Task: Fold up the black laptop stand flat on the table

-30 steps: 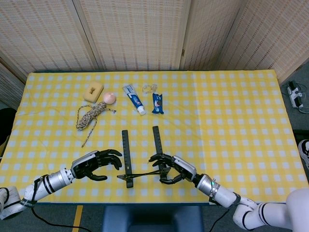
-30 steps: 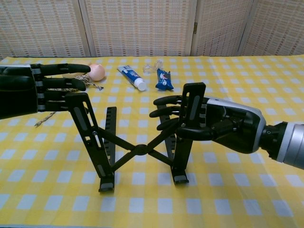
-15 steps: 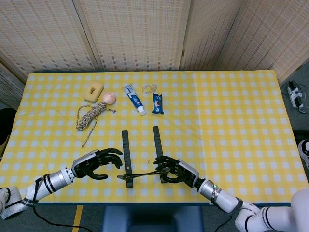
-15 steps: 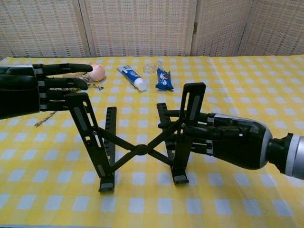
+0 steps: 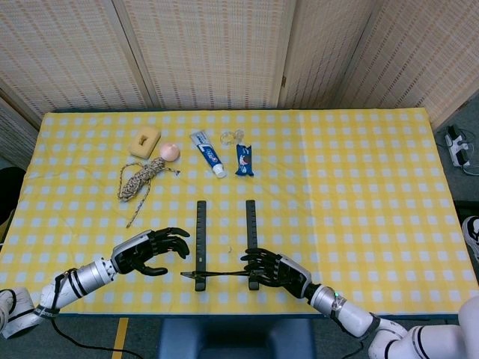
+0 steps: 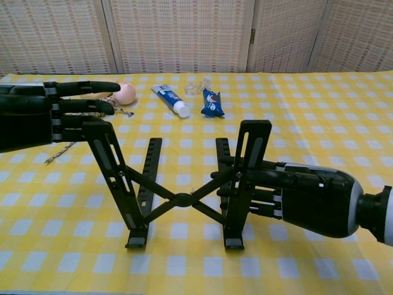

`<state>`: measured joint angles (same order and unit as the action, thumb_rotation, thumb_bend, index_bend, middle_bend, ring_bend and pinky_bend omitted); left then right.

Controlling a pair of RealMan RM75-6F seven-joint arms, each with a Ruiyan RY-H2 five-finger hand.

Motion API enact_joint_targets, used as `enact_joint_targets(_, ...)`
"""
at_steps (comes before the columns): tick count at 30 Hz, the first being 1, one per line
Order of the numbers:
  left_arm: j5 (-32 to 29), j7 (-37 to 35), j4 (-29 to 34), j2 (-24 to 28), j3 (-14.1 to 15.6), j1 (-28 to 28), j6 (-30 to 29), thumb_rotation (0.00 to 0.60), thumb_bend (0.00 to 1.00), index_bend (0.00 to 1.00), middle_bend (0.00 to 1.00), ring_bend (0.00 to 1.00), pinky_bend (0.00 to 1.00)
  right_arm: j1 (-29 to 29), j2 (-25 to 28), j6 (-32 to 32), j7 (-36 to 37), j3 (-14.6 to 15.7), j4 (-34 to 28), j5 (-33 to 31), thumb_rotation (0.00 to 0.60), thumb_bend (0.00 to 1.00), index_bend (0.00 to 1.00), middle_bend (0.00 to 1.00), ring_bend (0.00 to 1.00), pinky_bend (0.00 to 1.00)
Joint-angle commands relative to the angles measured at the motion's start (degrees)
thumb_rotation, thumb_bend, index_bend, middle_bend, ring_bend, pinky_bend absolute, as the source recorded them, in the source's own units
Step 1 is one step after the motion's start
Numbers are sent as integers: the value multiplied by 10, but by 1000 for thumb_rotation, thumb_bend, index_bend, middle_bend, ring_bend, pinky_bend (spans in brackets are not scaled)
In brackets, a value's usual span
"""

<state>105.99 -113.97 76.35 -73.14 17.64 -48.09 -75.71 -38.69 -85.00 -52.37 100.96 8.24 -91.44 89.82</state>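
The black laptop stand [image 6: 184,184] stood near the front edge of the table [image 5: 359,187], still unfolded: two upright arms rose from its flat rails, joined by crossed struts meeting at a pivot in the middle. From where I stood it looked like the folding had only just been set about, for nothing had collapsed yet.

The right hand [image 6: 288,193] lay low beside the right upright, its fingers [image 6: 245,178] stretched toward the bar and seemingly touching it; whether they actually gripped it I could not tell. The left hand [image 6: 37,117] hovered by the top of the left upright, its fingers extended and apart, holding nothing, perhaps just brushing the bar's upper end.

My guess was that the next move called for pushing the two sides together so the crossed struts scissored shut, then tipping the uprights down onto the rails. The stand looked light and liable to skid on the checked cloth, so one hand would need to steady it.

Farther back, well apart, lay a toothpaste tube [image 5: 209,153], a blue packet [image 5: 245,158], a coil of rope [image 5: 141,179], a pink ball [image 5: 170,151] and a tan block [image 5: 144,140].
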Motion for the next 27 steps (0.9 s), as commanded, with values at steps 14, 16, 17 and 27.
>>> enact_joint_targets(14, -10, 33, -17, -7, -6, 3, 10, 600, 253, 231, 387, 333, 239, 33, 8, -35, -95, 14, -17, 36, 600, 295, 202, 222, 205, 113)
enact_joint_targets(16, -10, 77, -25, -7, -7, 8, 13, 600, 253, 212, 358, 295, 216, 37, 8, -53, -171, 15, -5, 57, 600, 295, 168, 213, 198, 97)
enact_joint_targets(17, -9, 98, -28, -7, -7, 10, 14, 600, 252, 203, 343, 280, 207, 39, 7, -60, -210, 16, 0, 66, 600, 295, 145, 210, 196, 92)
enact_joint_targets(27, -22, 338, -2, 14, -11, 38, 42, 600, 253, 160, 230, 174, 141, 36, 33, -88, -385, 19, -14, 109, 600, 296, 40, 126, 114, 39)
